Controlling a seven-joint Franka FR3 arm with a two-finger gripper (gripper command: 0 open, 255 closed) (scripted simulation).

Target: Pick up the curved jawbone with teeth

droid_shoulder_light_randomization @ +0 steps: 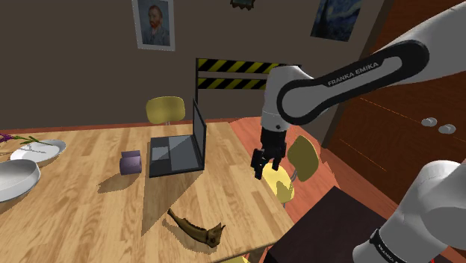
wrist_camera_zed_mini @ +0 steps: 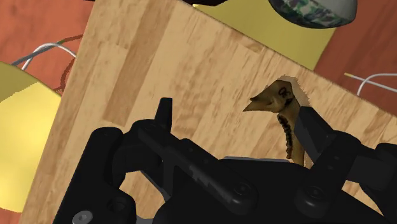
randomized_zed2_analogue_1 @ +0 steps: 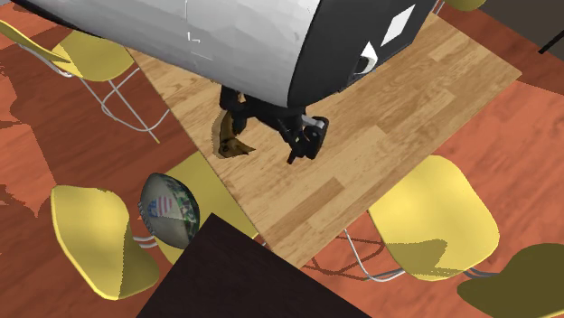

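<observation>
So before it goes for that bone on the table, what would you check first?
1. Fingers open: ok. The black two-finger gripper has its fingers apart.
2. Target located: ok. The brown curved jawbone with teeth lies near the edge of the light wooden table.
3. Bone between the fingers: not ok. It sits beside one finger.
4. Gripper low enough: not ok. It hangs well above the tabletop.
5. Neighbours out of the way: ok. The grey open laptop and the purple cup stand apart from the bone.
</observation>
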